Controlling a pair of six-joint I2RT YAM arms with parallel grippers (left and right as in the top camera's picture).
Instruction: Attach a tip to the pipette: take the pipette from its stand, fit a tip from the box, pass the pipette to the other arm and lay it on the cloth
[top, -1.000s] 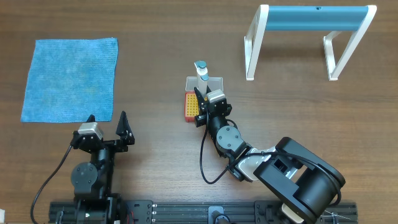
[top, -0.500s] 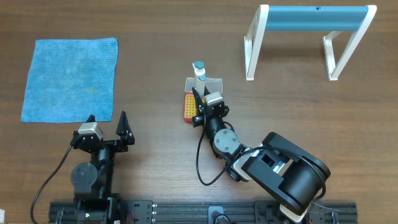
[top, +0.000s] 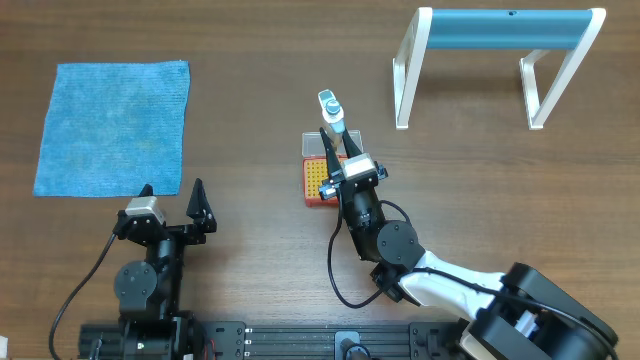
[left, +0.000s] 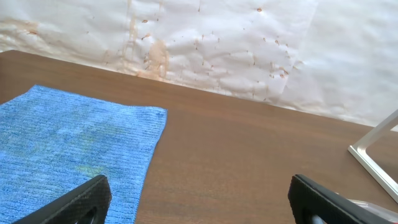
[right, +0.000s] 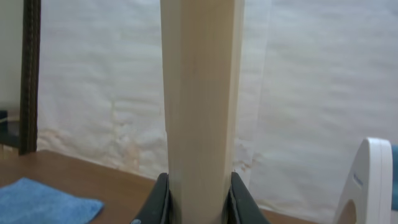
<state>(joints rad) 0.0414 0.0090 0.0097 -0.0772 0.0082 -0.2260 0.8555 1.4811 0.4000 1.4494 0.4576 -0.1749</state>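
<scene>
My right gripper is shut on the pipette, which stands upright between its fingers above the orange tip box. In the right wrist view the pipette's cream body runs straight up between the two fingers. Whether a tip sits on its lower end is hidden. The blue cloth lies flat at the far left. My left gripper rests open near the table's front, just short of the cloth, with nothing between its fingers.
The white stand with a blue bar is at the back right; one of its legs shows in the right wrist view. The tip box's clear lid lies open behind the box. A papered wall rises behind the table.
The right arm has stretched out and carried the pipette slightly right and farther up the picture, uncovering more of the tip box. The left arm has stayed still.
</scene>
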